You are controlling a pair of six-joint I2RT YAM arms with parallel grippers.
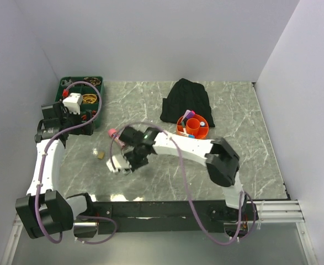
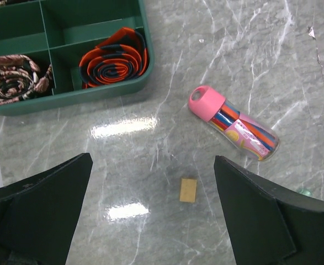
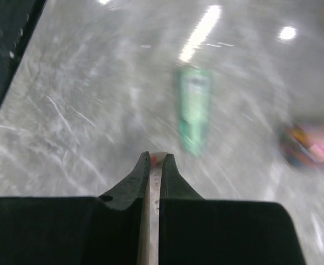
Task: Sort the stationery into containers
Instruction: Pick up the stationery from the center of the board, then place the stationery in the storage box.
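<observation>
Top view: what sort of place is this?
Probably a robotics lab test cell: plain white walls box in a marble-look table, and two robot arms are bolted to its edge.

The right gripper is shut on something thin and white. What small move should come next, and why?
Probably a short lift straight up. The right gripper is shut on a thin white item, and a green item lies close ahead; rising first should clear it before carrying toward the orange tub.
</observation>
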